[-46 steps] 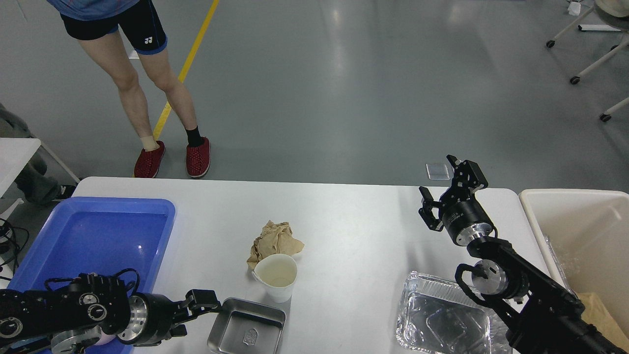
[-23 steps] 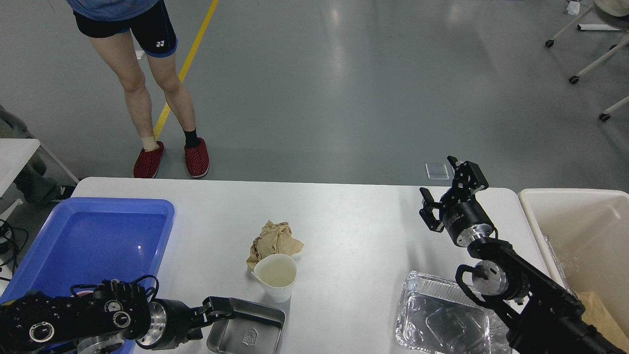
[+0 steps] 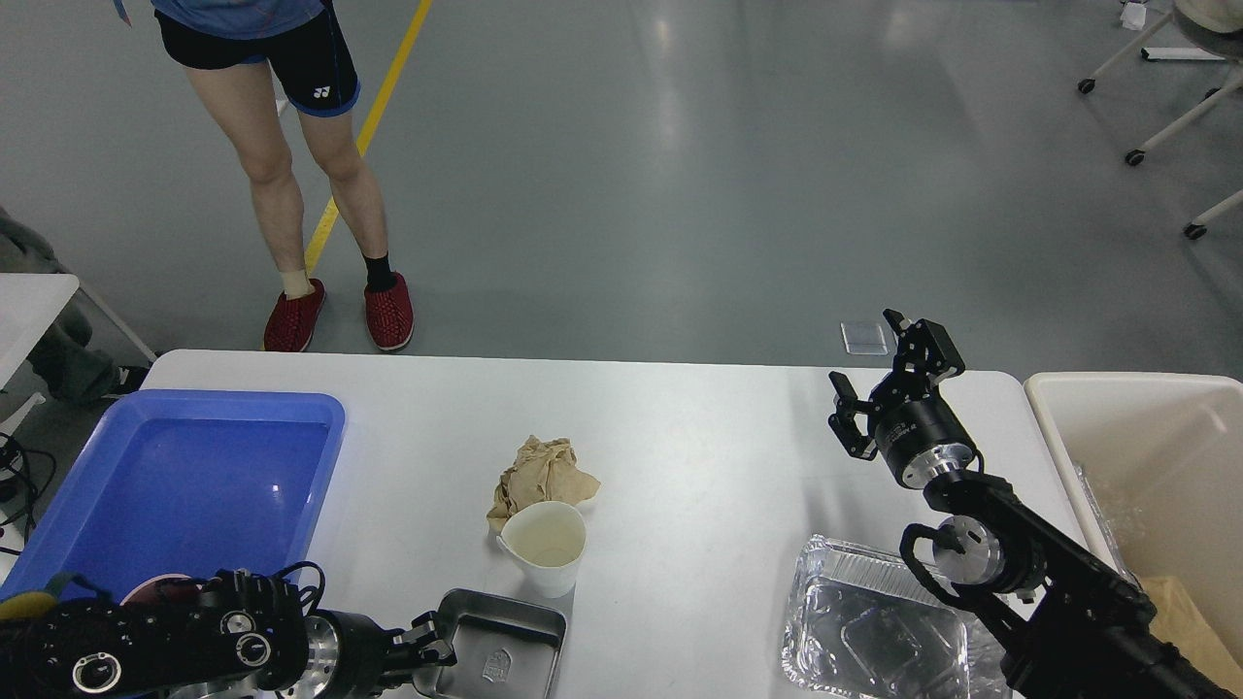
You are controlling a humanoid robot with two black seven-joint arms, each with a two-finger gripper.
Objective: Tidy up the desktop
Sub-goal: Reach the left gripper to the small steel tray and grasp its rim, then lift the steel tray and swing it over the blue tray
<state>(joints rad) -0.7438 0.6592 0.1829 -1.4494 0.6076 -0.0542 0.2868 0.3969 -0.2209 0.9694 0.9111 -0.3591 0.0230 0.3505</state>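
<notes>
The big white worktop (image 3: 699, 456) fills the middle, with a blue tray (image 3: 184, 476) on its left end and a cream bin (image 3: 1146, 456) just past its right end. A crumpled brown paper (image 3: 542, 473) touches a white paper cup (image 3: 546, 546). The left gripper (image 3: 434, 641) sits low at the near edge, its jaws closed on the rim of a small metal tray (image 3: 495, 648). The right gripper (image 3: 889, 379) hangs above the worktop, jaws wide apart and holding nothing. A foil tray (image 3: 874, 621) lies near it.
</notes>
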